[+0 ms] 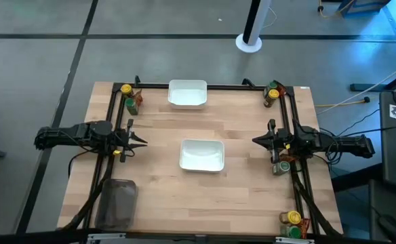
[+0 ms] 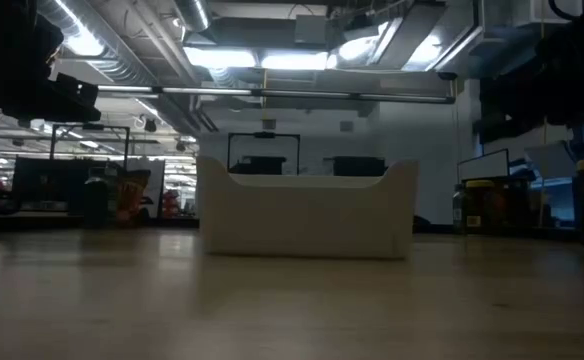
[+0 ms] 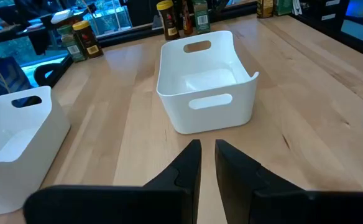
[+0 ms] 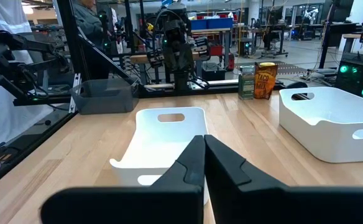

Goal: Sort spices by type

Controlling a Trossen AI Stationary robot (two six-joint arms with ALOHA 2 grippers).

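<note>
Two dark fingers (image 4: 204, 163) of the right gripper (image 1: 258, 141) are pressed tight together and hold nothing. It hangs near the table's right edge, pointing at the middle white bowl (image 1: 202, 155). Across the table, the left gripper (image 1: 142, 141) has only a thin gap between its fingers (image 3: 188, 167) and holds nothing. Spices stand in small groups at the back left corner (image 1: 130, 99), the back right corner (image 1: 273, 94), the front right corner (image 1: 292, 224), and by the right arm (image 1: 281, 165).
</note>
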